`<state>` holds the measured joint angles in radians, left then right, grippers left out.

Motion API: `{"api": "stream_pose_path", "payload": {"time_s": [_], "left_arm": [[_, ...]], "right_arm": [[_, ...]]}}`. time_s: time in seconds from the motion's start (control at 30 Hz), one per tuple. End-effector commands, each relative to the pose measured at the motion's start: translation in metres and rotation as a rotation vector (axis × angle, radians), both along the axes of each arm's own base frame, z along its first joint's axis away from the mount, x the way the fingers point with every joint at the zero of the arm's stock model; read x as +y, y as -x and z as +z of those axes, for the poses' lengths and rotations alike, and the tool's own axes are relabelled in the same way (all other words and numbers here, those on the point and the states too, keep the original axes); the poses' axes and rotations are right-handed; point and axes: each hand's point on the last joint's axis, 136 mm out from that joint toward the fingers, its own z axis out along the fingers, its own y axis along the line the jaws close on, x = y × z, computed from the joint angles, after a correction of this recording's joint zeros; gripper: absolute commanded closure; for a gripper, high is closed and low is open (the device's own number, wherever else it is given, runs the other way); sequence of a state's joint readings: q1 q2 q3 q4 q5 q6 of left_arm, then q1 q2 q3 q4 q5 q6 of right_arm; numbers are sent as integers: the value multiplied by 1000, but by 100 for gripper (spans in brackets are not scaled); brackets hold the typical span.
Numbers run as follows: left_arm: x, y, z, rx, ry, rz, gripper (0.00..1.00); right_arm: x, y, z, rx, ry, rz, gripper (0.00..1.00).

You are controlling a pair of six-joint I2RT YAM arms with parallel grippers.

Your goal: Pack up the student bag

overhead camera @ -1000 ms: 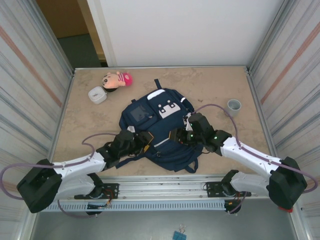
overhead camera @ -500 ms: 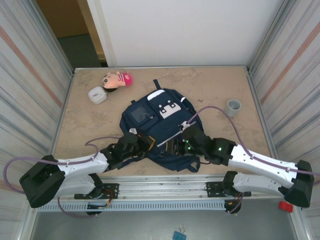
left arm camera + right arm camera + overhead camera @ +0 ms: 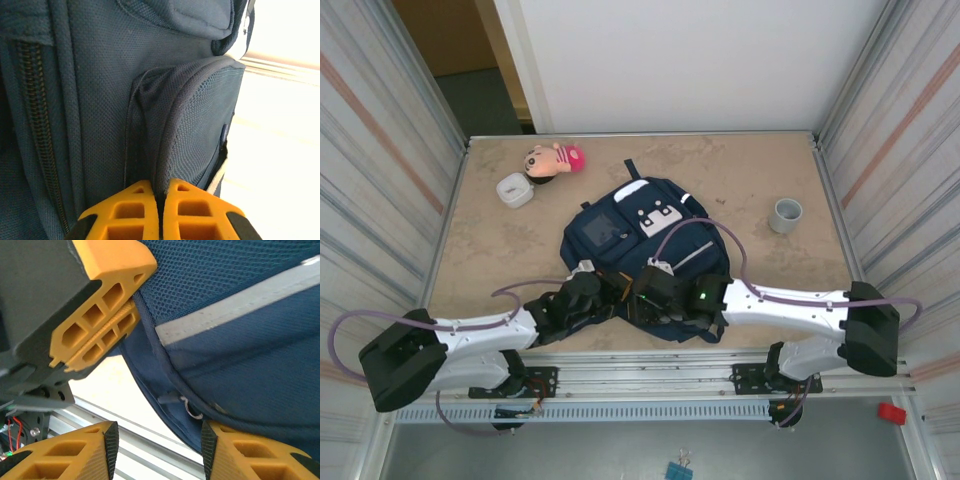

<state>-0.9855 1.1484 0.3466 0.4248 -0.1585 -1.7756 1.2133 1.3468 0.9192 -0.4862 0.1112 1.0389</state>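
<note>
left gripper (image 3: 161,196) was clamped on a thin fold of the student bag (image 3: 90,100); right gripper (image 3: 157,440) stood open near a small ring (image 3: 192,412). risk: the fold could slip free under tension.

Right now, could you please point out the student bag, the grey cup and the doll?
student bag (image 3: 640,250), top view, navy front panel.
grey cup (image 3: 786,217), top view, its wall.
doll (image 3: 546,160), top view, its head.
</note>
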Motion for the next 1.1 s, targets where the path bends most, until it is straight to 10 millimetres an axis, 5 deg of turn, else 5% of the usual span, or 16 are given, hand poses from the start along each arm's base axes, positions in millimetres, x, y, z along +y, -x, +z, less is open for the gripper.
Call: {"api": "stream_pose_path", "payload": {"time_s": [0.0,0.3,0.53,0.7,0.93,1.07], "left_arm": [[-10,-12,43,-72,141,49,100],[-9,-10,53,-92,172,54,100],[4,-8,50,-107,101,67,100],[21,-5,39,-100,11,92,100],[25,-3,31,-85,44,114,100],[19,-6,36,-91,72,110,100]], "right_arm": [[12,-12,7,-9,-38,-17,52],[-2,-46,-4,-68,-22,-128,62],[-36,-60,2,-182,67,-207,89],[-47,-62,14,-208,57,-211,97],[-35,-56,19,-172,0,-152,97],[-29,-53,10,-149,7,-141,88]]}}
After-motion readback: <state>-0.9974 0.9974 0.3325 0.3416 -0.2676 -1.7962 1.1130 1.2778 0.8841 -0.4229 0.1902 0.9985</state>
